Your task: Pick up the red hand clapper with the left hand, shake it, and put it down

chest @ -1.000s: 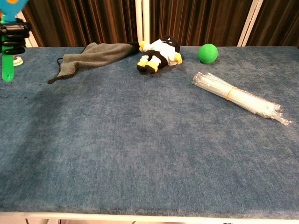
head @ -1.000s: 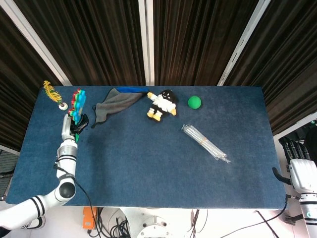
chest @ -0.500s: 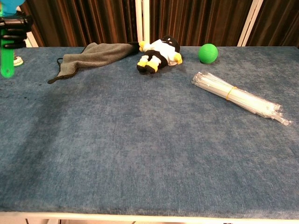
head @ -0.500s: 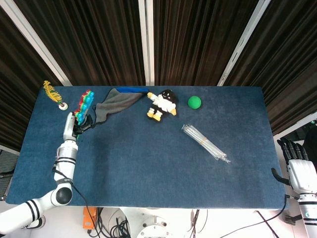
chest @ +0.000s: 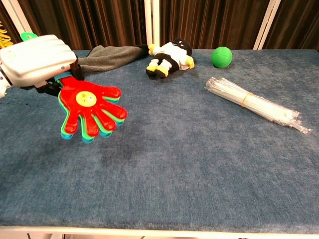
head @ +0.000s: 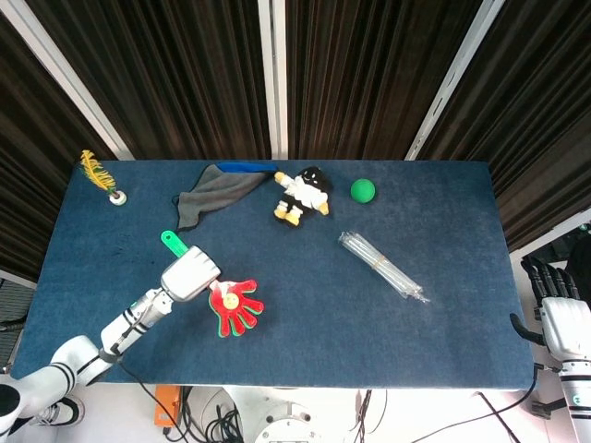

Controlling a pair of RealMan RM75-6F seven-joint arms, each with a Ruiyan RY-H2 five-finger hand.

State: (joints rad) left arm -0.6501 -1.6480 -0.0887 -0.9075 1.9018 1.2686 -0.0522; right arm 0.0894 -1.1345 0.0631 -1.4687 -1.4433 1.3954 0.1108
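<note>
A: Any writing or labels?

B: None readable. The red plastic hand-shaped clapper point(chest: 88, 106) has a yellow disc w/ a face-like print, too small to make out.

A: Left hand pose?

B: White left hand point(head: 189, 274) w/ forearm running back to the table's near-left corner. Back of hand faces up, fingers wrapped round the clapper's handle; the green handle end sticks out behind the hand in the head view. Clapper's red palm fans out toward table centre, green and blue layers under it. Chest view puts it above the dark blue felt-covered table point(head: 305, 323), shadow under it, not touching.

A: Right hand?

B: White right hand point(head: 558, 314) hangs off the table's right edge, dark fingers apart, holding nothing.

A: Vs. 1 s ago?

B: Then the left hand held the clapper upright near the far-left corner, beside the grey cloth point(head: 214, 192). Now it's swung down and nearer, clapper roughly flat. Black-and-white plush toy point(head: 302, 194), green ball point(head: 363, 190), clear bundle of plastic straws point(head: 380, 265), yellow feather shuttlecock point(head: 100, 175): unchanged.
</note>
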